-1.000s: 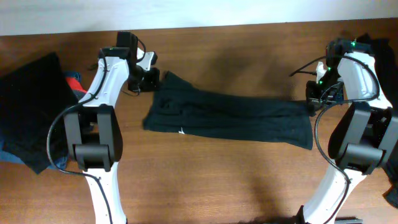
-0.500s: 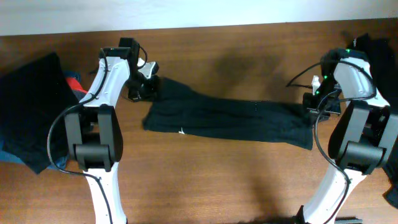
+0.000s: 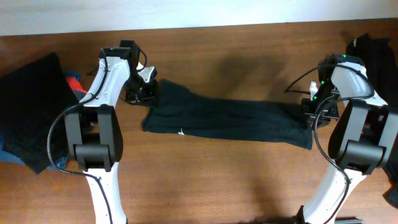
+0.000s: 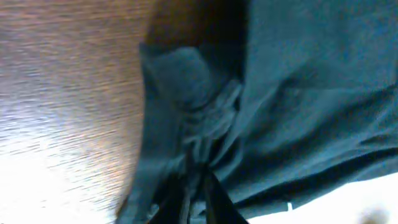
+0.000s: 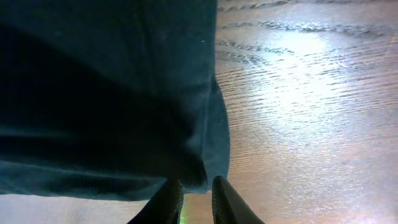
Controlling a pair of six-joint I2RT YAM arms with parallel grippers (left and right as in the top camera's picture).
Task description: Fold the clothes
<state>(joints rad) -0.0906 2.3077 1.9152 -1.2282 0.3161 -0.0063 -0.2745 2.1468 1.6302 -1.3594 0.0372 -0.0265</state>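
Observation:
One of the clothes, a black shirt (image 3: 230, 118) with a small white logo (image 3: 181, 131), lies stretched in a long band across the table. My left gripper (image 3: 146, 92) is at its left end. In the left wrist view the fabric (image 4: 298, 93) bunches into pleats that run between the nearly closed fingers of the left gripper (image 4: 198, 180). My right gripper (image 3: 309, 107) is at the shirt's right end. In the right wrist view its fingers stand a little apart, with wood showing between them, and the shirt's hem (image 5: 205, 155) lies just beyond the right gripper (image 5: 198, 182).
A heap of black garments (image 3: 31, 106) lies at the table's left edge, with a red and blue item (image 3: 73, 82) beside it. More dark cloth (image 3: 376, 50) hangs at the far right. Both arm bases stand near the front edge.
Both grippers have come down toward the table with the shirt's ends, and the cloth now lies flatter. The right fingers have parted and the hem has slipped out from between them.

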